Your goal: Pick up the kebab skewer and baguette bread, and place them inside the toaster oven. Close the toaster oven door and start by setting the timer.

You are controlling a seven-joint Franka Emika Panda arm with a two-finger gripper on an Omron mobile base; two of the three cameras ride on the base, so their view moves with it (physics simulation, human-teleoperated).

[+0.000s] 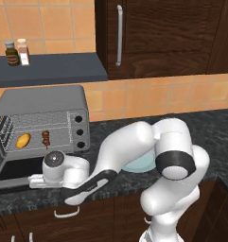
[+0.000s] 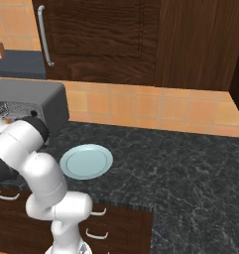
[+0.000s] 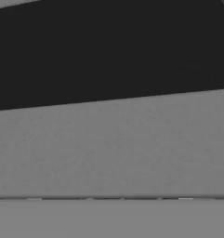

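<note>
Dark speckled counter (image 2: 180, 163), orange tile wall (image 2: 155, 106), brown cabinets (image 2: 141, 39).

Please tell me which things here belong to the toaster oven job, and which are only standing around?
Belonging to the job:
- toaster oven
- baguette bread, on its rack
- kebab skewer, on its rack
- toaster oven door, dropped open
- gripper, by the door

Only standing around:
- pale-blue plate, on the counter
- two small bottles, on the shelf
</note>
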